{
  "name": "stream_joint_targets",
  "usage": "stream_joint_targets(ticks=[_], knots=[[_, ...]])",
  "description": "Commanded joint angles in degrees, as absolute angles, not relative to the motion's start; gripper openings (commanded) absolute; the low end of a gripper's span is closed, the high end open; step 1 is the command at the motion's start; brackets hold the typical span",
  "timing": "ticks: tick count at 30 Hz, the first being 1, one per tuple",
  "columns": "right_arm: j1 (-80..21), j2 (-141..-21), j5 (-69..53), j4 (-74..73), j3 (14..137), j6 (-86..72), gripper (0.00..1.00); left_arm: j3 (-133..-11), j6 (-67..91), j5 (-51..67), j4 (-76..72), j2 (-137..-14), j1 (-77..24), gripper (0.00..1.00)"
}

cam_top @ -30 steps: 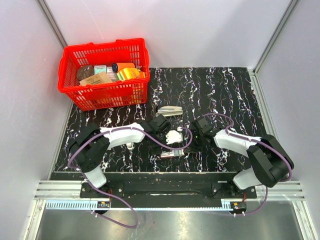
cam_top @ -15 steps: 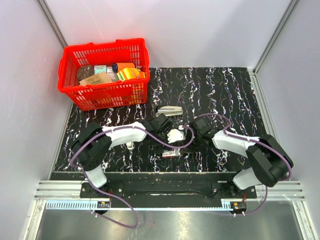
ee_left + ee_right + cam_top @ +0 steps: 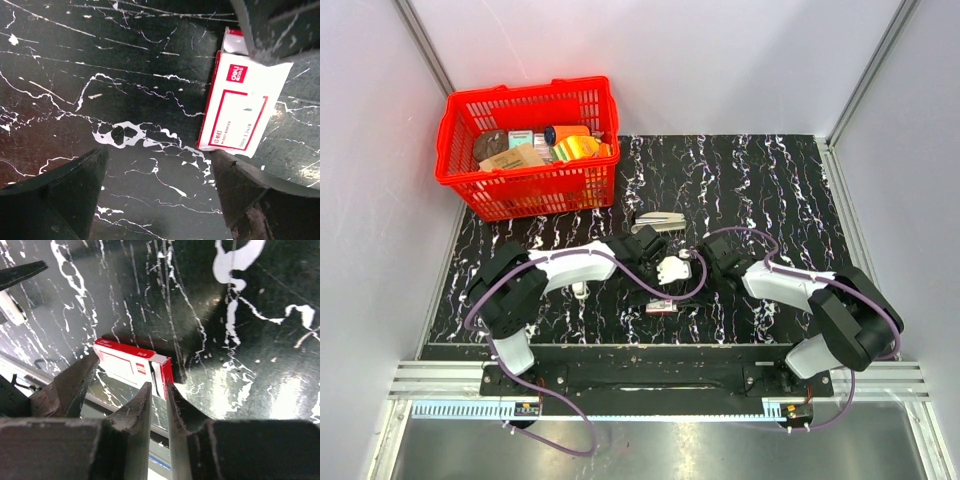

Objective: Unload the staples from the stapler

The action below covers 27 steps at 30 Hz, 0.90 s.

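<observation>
Nearest, lower centre: the red-and-white box (image 3: 660,305). Left end effector (image 3: 159,152) is spread wide over the bare tabletop (image 3: 100,75) (box just beside one finger). Right end effector (image 3: 159,387) stands a narrow slit apart, gripping nothing. Beyond them, mid-frame, lies the stapler (image 3: 658,221), untouched.

You can't read the fine print on the red-and-white box (image 3: 235,107); a blurred grey strip (image 3: 241,25) hides its top corner. From above, the stapler (image 3: 658,221) is too small for detail. That the right claw (image 3: 157,400) stands slightly parted, you can tell.
</observation>
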<state>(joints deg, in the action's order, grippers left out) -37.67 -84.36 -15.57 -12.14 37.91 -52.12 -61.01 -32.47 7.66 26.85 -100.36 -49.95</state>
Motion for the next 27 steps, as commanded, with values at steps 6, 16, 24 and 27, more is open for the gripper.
stream_joint_targets(ticks=[6,16,24,27], knots=[[-38.76,-86.04,-22.5,-1.67,37.35,-49.13,0.28,-64.68,-32.08,6.94,25.22,-105.73,-50.01,0.88],[-37.71,-84.64,-20.13,-8.61,37.36,-46.41,0.36,-65.38,-31.73,6.59,29.34,-102.31,-45.8,0.89],[-34.46,-73.67,-14.25,-19.67,38.31,-41.67,0.65,-70.48,-32.7,6.06,40.06,-90.02,-37.97,0.99],[-33.05,-70.32,-12.57,-23.89,41.82,-38.6,0.69,-73.73,-31.99,6.5,43.93,-85.97,-36.57,0.99]])
